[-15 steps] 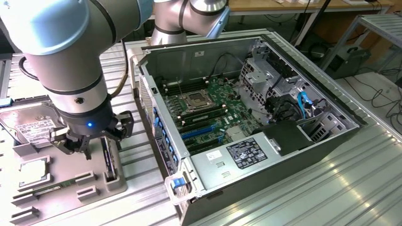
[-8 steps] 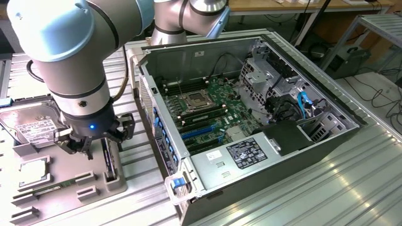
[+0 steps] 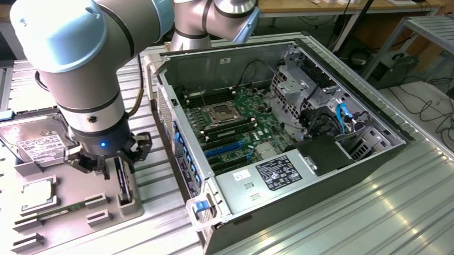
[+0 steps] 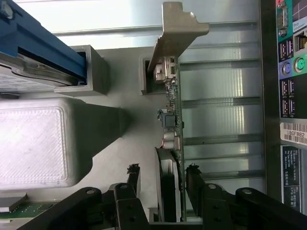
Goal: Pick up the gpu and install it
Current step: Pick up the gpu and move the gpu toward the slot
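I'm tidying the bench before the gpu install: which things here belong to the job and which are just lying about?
In the job: gpu, tool straddling it, open computer case, motherboard.
Lying about: hard drive, processor, memory stick.

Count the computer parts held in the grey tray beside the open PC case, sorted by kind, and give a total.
Hard drive: 1
Processor chip: 1
Memory stick: 1
gpu: 1
Total: 4

Ribbed metal table (image 3: 397, 212), open computer case (image 3: 319, 207), grey tray (image 3: 74, 231)
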Motion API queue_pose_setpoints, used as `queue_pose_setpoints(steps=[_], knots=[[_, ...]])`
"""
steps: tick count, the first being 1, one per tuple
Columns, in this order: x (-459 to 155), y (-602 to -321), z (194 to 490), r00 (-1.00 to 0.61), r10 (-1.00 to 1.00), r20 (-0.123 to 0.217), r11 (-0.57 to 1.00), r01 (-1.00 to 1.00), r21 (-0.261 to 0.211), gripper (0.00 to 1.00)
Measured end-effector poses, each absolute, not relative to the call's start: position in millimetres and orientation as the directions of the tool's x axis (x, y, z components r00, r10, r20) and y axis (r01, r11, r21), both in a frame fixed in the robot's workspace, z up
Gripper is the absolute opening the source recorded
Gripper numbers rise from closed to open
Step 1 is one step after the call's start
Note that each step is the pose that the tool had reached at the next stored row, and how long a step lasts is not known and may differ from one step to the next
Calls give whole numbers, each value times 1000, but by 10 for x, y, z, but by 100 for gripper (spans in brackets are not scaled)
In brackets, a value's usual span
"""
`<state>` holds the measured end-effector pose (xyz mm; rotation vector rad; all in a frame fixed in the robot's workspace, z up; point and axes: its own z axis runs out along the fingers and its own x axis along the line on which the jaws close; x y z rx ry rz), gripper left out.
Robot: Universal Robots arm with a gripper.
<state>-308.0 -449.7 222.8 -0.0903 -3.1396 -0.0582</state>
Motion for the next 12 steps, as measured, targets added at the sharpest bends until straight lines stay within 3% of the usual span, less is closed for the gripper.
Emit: queue_pose_setpoints(steps=[8,10,11,12], knots=[[-3079,-4495,2199,-998,57,1,998,57,37,50],[-3079,-4495,2198,-998,57,1,998,58,37,37],[-3079,-4495,2198,-998,57,1,998,57,37,37],[-3079,-4495,2198,-998,57,1,998,57,37,31]])
